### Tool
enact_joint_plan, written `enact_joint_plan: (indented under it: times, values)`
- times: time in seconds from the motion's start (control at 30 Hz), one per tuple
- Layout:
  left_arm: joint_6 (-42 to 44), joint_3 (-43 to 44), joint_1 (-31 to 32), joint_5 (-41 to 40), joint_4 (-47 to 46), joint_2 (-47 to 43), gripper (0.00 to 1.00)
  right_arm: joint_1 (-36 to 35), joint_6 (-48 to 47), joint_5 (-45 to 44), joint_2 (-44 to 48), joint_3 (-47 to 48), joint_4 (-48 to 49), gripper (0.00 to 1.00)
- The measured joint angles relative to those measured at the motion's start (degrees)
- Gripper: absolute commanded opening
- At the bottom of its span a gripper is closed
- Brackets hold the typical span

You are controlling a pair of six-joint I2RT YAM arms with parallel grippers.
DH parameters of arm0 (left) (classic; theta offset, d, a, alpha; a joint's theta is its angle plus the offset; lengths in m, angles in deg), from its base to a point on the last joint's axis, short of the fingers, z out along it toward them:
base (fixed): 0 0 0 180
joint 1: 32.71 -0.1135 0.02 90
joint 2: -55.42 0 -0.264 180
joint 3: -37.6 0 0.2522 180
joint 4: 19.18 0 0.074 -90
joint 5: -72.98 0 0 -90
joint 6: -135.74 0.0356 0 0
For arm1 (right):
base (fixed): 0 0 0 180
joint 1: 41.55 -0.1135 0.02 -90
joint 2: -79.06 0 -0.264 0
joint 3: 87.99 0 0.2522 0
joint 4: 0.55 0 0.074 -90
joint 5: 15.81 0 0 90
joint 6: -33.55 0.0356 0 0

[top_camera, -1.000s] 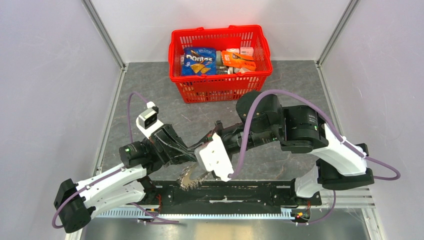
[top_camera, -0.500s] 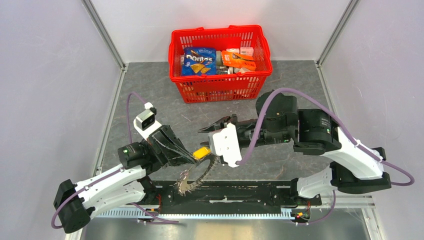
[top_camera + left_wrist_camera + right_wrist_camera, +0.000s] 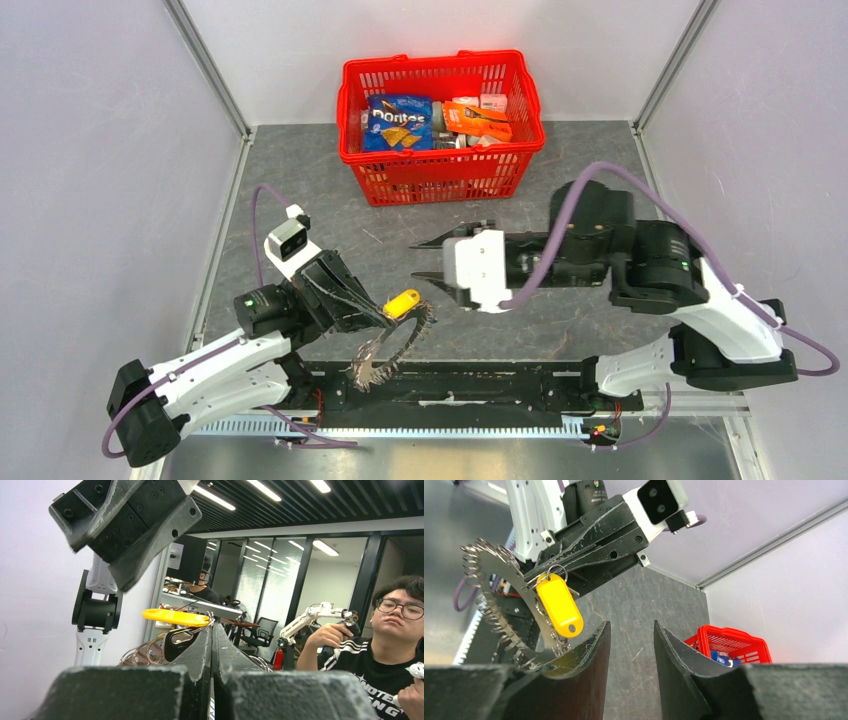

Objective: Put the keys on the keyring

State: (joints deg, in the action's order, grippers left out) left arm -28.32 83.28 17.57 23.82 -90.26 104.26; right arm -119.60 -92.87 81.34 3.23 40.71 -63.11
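Observation:
My left gripper (image 3: 388,314) is shut on the rim of the keyring (image 3: 372,370), a toothed grey metal ring held up on edge above the table's near rail. The yellow key (image 3: 403,301) hangs by a small split ring at the left fingertips; it also shows in the left wrist view (image 3: 175,617) and the right wrist view (image 3: 559,605). A black key head (image 3: 168,647) hangs just below it beside silver rings (image 3: 138,652). My right gripper (image 3: 415,262) is open and empty, to the right of the keyring (image 3: 499,605) and apart from it.
A red basket (image 3: 442,172) of snack packets stands at the back middle, and shows in the right wrist view (image 3: 729,642). A black rail (image 3: 470,385) runs along the near edge. Grey walls close in on both sides.
My right gripper has drawn back to the right, away from the keyring, and is now open. The yellow key stays hanging at the left gripper. The left arm has barely moved.

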Motion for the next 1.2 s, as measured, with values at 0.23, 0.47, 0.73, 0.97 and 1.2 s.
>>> enact_joint_plan:
  times: [0.23, 0.47, 0.73, 0.97, 1.2]
  values:
    - [0.5, 0.0, 0.0, -0.3, -0.2, -0.5, 0.02, 0.0, 8.5, -1.6, 6.6, -0.3, 1.9, 0.47]
    - [2.6, 0.0, 0.0, -0.4, -0.2, -0.2, 0.02, 0.0, 22.4, -4.3, 8.5, -0.5, 1.8, 0.51]
    - [5.9, 0.0, 0.0, -1.6, 0.2, 1.1, 0.02, 0.0, 40.7, -3.7, 5.3, -5.5, 1.7, 0.52]
    - [9.5, 0.0, 0.0, -2.8, 2.9, 0.7, 0.02, 0.0, 50.1, -1.9, 5.3, -9.6, 2.7, 0.5]
    - [14.1, 0.0, 0.0, -5.0, 8.8, -3.0, 0.02, 0.0, 55.0, -1.4, 9.0, -10.8, 5.3, 0.49]
